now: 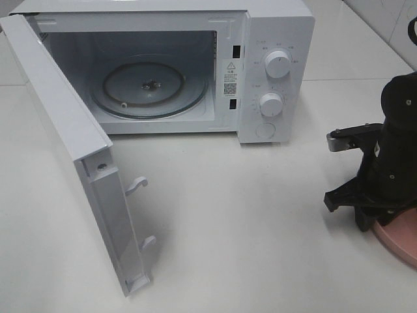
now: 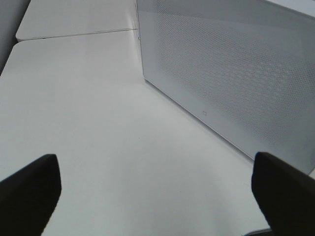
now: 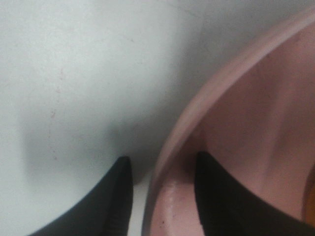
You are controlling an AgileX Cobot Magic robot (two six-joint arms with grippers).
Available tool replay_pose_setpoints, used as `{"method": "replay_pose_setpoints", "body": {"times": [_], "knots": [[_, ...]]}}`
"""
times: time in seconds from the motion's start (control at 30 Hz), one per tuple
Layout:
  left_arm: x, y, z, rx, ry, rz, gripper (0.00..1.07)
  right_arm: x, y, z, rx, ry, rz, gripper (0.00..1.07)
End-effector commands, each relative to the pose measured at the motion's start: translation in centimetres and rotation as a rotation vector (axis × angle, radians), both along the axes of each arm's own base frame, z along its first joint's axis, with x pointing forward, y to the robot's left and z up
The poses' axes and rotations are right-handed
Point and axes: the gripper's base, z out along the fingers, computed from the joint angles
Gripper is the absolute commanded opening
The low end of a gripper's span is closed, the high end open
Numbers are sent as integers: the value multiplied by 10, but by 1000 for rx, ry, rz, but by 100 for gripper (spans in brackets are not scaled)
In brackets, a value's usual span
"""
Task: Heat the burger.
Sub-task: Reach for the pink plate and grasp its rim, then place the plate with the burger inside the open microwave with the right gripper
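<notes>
The left claw [image 2: 155, 164] hangs wide apart beside the microwave [image 1: 277, 32], whose door [image 1: 58, 124] stands open. Far right, the right claw [image 3: 162, 164] straddles the pink plate [image 1: 402, 242] rim, fingers apart, not yet clamped. The arm hides the burger from me.

I see only a yellow-orange sliver of the burger [image 3: 312, 196]. It sits inside the pink plate [image 3: 231, 73], otherwise hidden.
</notes>
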Motion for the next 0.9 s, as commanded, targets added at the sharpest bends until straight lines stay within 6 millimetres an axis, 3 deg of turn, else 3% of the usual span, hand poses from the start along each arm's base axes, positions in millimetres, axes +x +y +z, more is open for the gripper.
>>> {"method": "replay_pose_setpoints", "body": {"times": [0.03, 0.07, 0.9], "knots": [[-2, 0, 0, -3, -25, -4, 98, -1, -2, -5, 1, 13, -38, 6], [-2, 0, 0, -3, -25, -4, 98, -1, -3, -4, -11, 11, -22, 0], [-2, 0, 0, -3, -25, -4, 98, -5, -12, 6, -170, 16, -54, 0]]}}
